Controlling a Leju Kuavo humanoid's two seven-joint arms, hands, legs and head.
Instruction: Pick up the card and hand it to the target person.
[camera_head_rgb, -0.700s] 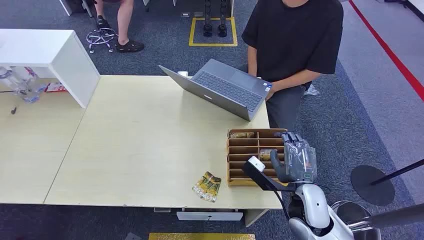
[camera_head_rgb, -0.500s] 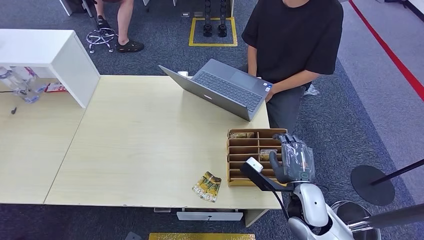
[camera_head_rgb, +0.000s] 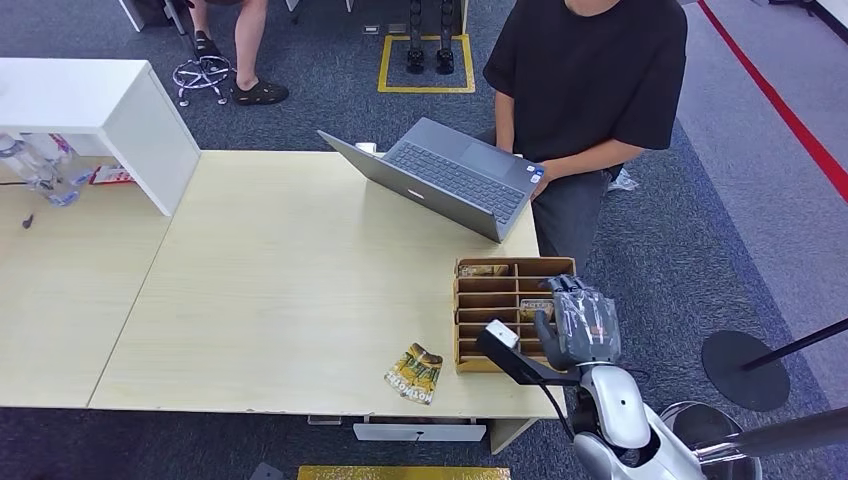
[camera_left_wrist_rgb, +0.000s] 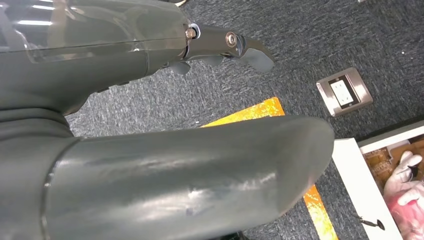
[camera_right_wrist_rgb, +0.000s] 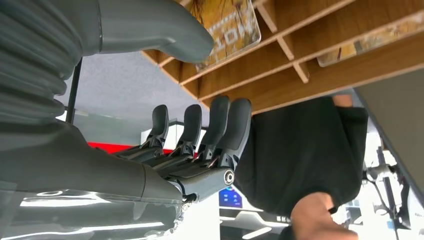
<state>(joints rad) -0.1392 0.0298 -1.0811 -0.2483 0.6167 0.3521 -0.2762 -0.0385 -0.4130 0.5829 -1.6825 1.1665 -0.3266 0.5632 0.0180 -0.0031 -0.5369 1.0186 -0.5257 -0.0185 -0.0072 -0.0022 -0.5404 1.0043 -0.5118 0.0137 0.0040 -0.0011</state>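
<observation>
Lying just beside fingers (camera_right_wrist_rgb: 220, 125): card (camera_right_wrist_rgb: 227, 25)

We take this for an office or a lab's work room. We see grey carpet tile (camera_head_rgb: 700, 240) marked with red (camera_head_rgb: 780, 105) and yellow floor tape (camera_head_rgb: 425, 88), and a metal floor socket plate (camera_left_wrist_rgb: 344, 92). A pale wooden desk (camera_head_rgb: 280, 290) carries an open grey laptop (camera_head_rgb: 440, 178), at which a person in a black T-shirt (camera_head_rgb: 590, 75) sits on the far side. A white box-shaped stand (camera_head_rgb: 100, 110) sits far left.
</observation>
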